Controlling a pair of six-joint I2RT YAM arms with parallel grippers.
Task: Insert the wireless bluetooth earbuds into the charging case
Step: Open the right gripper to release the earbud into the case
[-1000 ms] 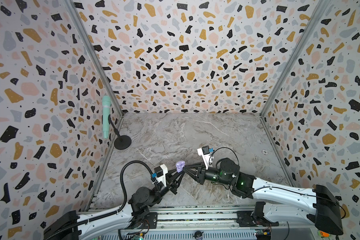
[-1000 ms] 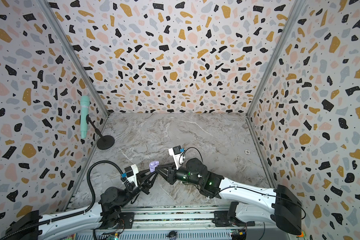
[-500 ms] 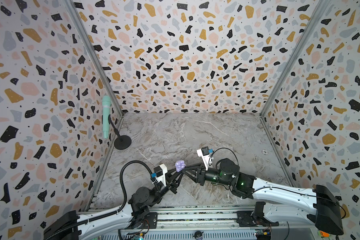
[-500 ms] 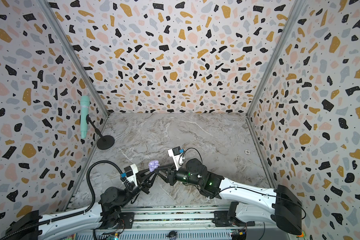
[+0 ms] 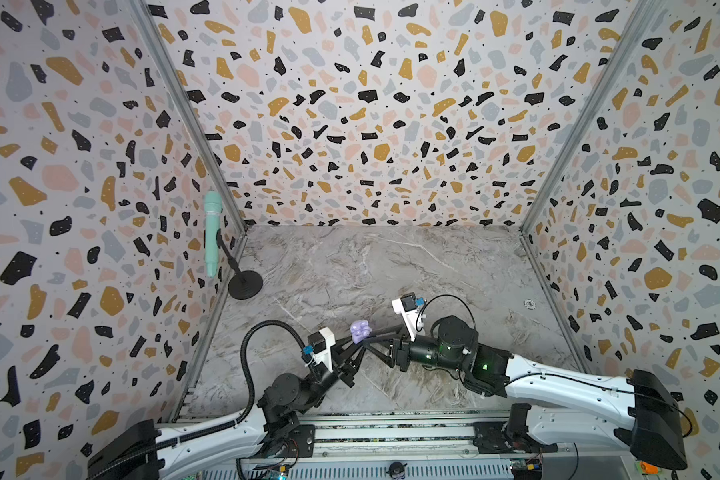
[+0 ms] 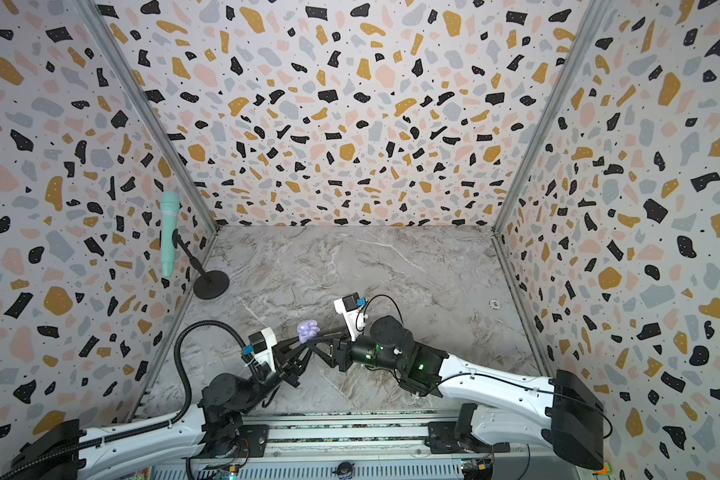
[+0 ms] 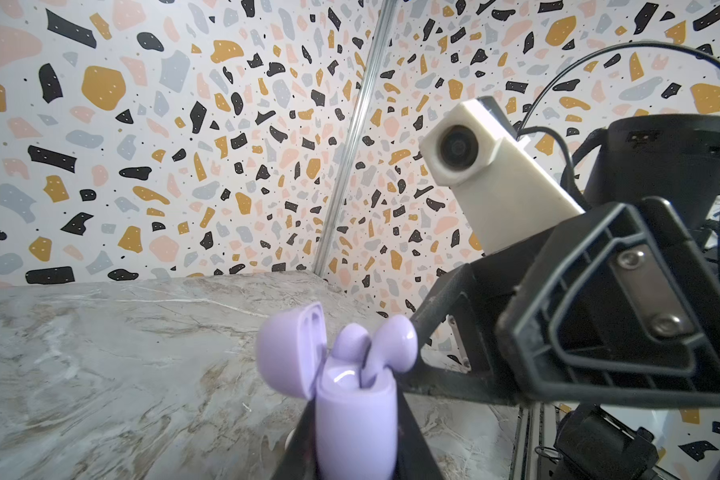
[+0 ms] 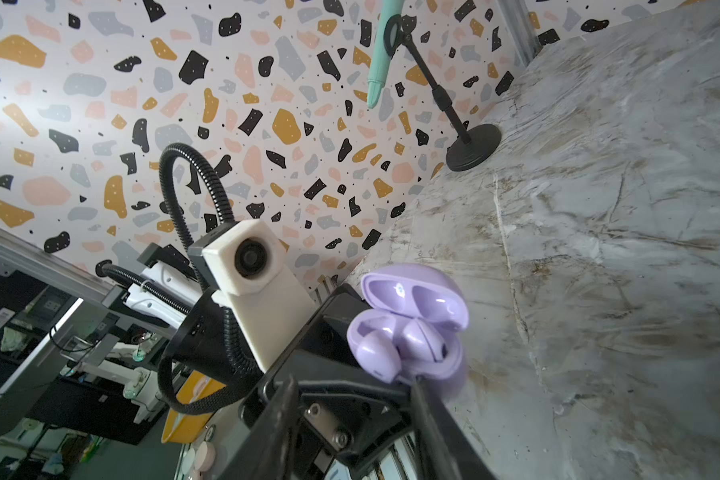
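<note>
The left pincer [image 7: 356,457] pinches the lavender charging case [image 7: 350,409] upright, seemingly clear of the bench [image 7: 100,374], lid [image 7: 285,353] tipped open. The right pincer [image 8: 352,380] stands spread just beside it, gripping nothing. Both lavender earbuds [image 7: 391,345] sit in their wells but look proud. A finger brushing past could flick one out.

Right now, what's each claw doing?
Left claw: closed on the case.
Right claw: open, holding nothing.
</note>
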